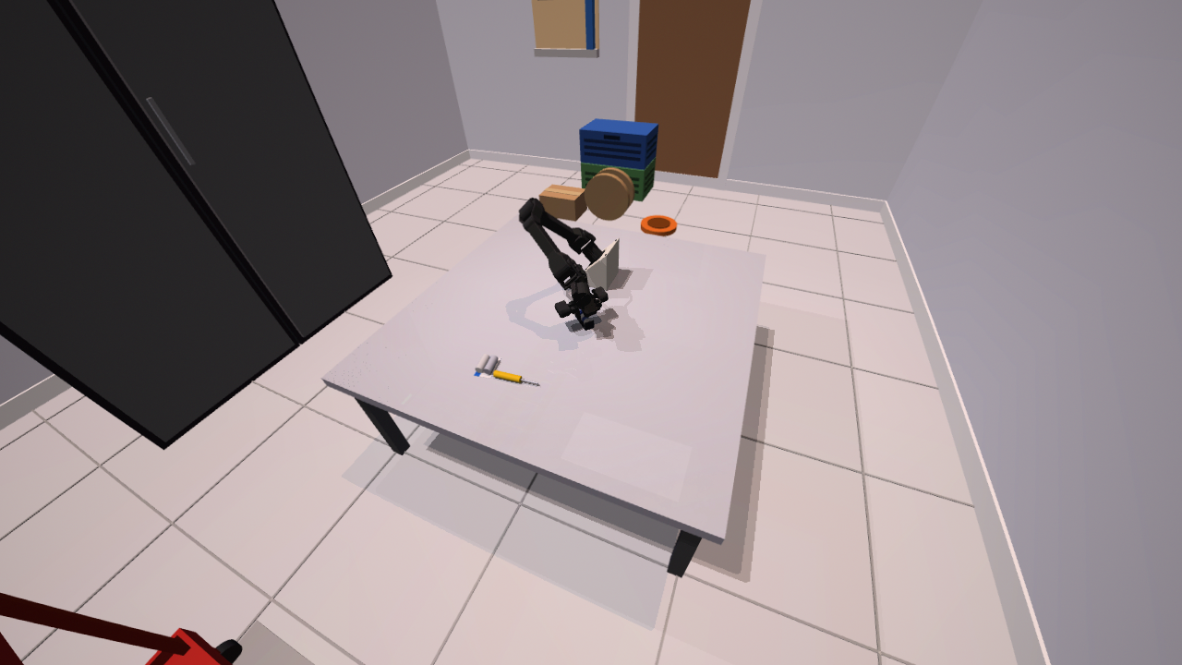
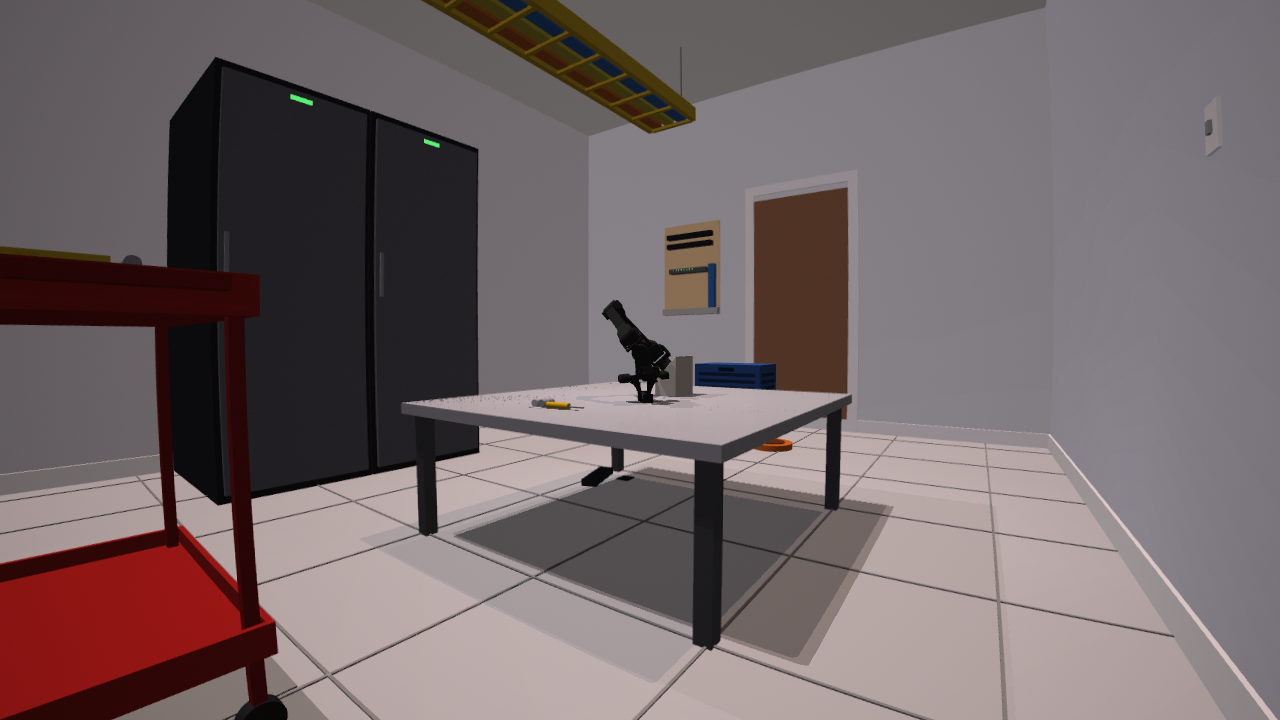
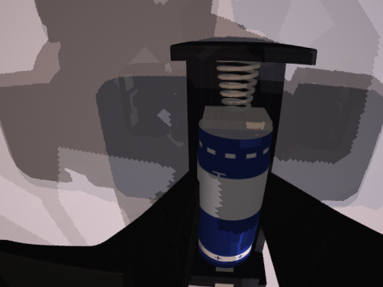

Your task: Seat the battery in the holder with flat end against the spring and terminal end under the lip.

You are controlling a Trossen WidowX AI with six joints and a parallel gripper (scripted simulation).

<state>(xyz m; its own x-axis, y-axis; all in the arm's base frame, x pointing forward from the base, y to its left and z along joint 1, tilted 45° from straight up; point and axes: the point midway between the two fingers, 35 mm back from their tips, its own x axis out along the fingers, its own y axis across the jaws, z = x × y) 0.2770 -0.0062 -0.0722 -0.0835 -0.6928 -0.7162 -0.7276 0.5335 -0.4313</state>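
My gripper (image 1: 584,317) (image 2: 644,388) (image 3: 227,178) is shut on the blue-and-white battery (image 3: 235,197), with a finger on each side. The battery lies lengthwise over the black holder (image 3: 297,55), inside its outline in the wrist view. Its flat end is at the pale plate (image 3: 235,115) on the coil spring (image 3: 238,85), and the plate looks to meet it. Its terminal end, with plus marks, is at the holder's opposite end, low in the wrist view. Whether that end is under the lip and how deep the battery sits cannot be told. The fingers hide the holder's sides.
A yellow screwdriver (image 1: 507,376) (image 2: 557,405) and small grey cylinders (image 1: 488,364) (image 2: 538,402) lie on the table (image 1: 645,371) (image 2: 626,428), away from my gripper. A beige angled block (image 1: 609,266) (image 2: 683,376) stands behind it, by the arm's base.
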